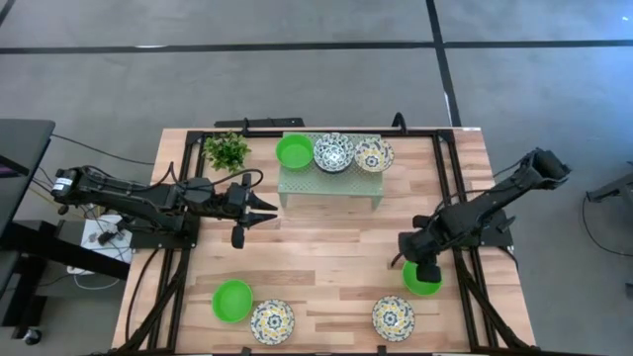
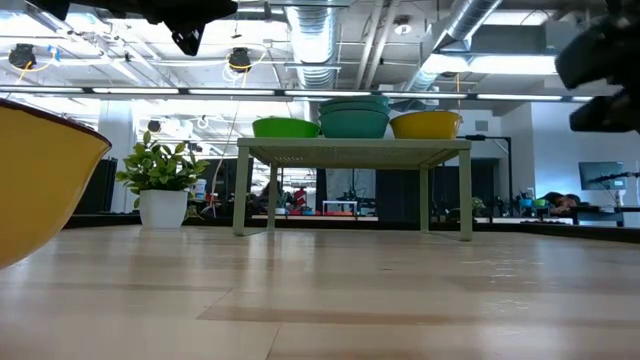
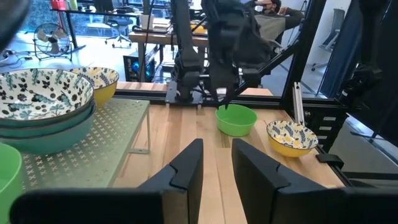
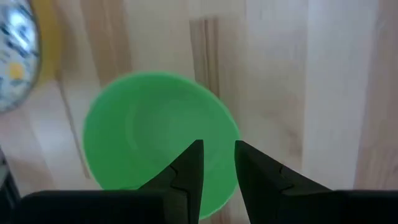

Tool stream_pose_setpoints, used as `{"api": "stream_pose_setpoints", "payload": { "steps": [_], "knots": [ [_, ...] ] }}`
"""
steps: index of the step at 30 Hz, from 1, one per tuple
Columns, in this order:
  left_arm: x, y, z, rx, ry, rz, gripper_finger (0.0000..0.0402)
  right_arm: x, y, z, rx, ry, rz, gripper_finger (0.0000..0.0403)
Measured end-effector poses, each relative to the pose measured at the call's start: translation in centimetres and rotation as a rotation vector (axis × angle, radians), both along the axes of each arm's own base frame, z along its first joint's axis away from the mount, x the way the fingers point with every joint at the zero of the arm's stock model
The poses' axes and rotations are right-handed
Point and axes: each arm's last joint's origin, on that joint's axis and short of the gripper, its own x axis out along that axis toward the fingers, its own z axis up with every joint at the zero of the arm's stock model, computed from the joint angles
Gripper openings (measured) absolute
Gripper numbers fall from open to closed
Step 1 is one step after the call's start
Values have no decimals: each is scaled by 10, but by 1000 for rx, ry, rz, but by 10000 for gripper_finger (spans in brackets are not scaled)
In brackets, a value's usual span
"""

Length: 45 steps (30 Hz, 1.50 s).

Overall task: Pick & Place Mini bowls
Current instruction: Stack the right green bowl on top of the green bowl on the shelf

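right wrist view has my right gripper [image 4: 217, 163] hanging over a green bowl [image 4: 149, 134] at the table's right side, fingers narrowly parted, gripping nothing. my left gripper [image 1: 259, 213] waits open beside the rack [image 1: 331, 178].

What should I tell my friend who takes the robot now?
Right gripper: fingers nearly closed, above a green bowl at the table's right side, not holding it.
Left gripper: holding nothing, fingers slightly apart, waiting left of the rack.
On the rack: a green bowl, a blue-patterned stack, a yellow-patterned bowl.
Left on the table: that green bowl, another green one, two yellow-patterned bowls.
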Motion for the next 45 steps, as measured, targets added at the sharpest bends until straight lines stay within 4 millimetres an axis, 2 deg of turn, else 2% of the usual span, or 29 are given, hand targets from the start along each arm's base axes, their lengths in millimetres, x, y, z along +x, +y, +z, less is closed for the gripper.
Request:
{"api": "stream_pose_setpoints", "payload": {
  "steps": [9, 17, 20, 23, 26, 33, 38, 42, 45],
  "knots": [
    [0, 0, 0, 0, -3, 0, 85, 7, 6, -26, -92, 171, 18, 87],
    [1, 0, 0, 1, -1, 0, 85, 12, 8, -41, -131, 245, 18, 83],
    [2, 0, -1, 1, 4, 0, 85, 14, 10, -45, -122, 262, 18, 58],
    [5, -1, -5, 4, 24, 0, 85, 17, 11, -45, -85, 267, 11, 17],
    [11, -1, -11, 9, 56, 0, 85, 26, 9, -39, -35, 245, -59, 10],
    [25, -4, -25, 160, 109, -31, 85, 58, -14, -15, -33, 146, -400, 6],
    [32, -8, -31, 234, 97, -156, 85, 84, -41, -2, -49, -33, -582, 5],
    [37, -11, -38, 269, 116, -234, 85, 104, -60, 6, 42, -185, -733, 4],
    [43, -13, -40, 307, 128, -250, 88, 114, -70, 6, 74, -238, -796, 3]
  ]
}}
